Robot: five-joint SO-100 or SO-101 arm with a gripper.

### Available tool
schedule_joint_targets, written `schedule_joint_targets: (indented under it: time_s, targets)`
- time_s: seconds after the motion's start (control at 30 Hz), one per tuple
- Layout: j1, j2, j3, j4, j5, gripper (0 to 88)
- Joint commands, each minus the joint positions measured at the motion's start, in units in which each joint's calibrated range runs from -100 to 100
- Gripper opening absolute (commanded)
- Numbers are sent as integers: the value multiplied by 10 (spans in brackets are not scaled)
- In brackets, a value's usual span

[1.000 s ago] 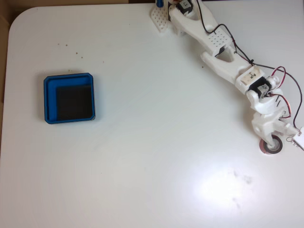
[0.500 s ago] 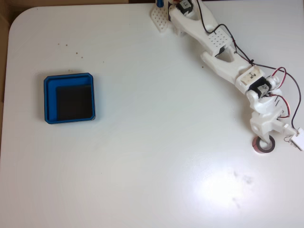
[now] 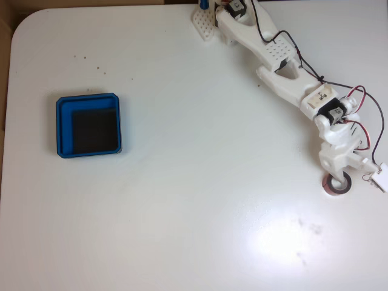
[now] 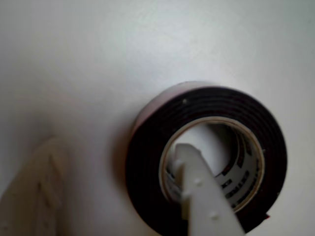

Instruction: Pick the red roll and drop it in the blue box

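I have the arm stretched out to the right edge of the fixed view, with the tool (image 3: 338, 182) down on the red roll (image 3: 335, 186), which lies flat on the white tabletop (image 3: 200, 200). In the wrist view one finger (image 4: 202, 191) reaches into the roll's hollow centre, while the other finger (image 4: 32, 191) sits outside the ring to the left, well clear of its outer wall. So the fingers stand apart, straddling one side of the roll (image 4: 147, 162), with nothing clamped yet.

I judge this to be the grasp step: the tool is placed but not closed. My next move should be to bring the fingers together so they pinch the ring's wall, then lift and check that the roll comes up with them. After that comes a long carry across the tabletop to the blue box (image 3: 88, 125), which sits far off at the left of the fixed view, its dark floor bare.

By my count: one red roll, one blue box, one arm.
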Motion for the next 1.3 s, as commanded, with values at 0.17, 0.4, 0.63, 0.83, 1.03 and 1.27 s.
schedule_joint_targets:
  time_s: [0.17,0.4,0.63,0.83,1.03,1.27]
  targets:
    - [7,-26,-45,7,3,166]
    - [7,-26,-45,7,3,16]
    - [7,-26,-45,7,3,5]
    - [7,-26,-46,7,3,5]
    - [6,-28,-48,7,3,5]
    - [6,-75,-42,8,3,5]
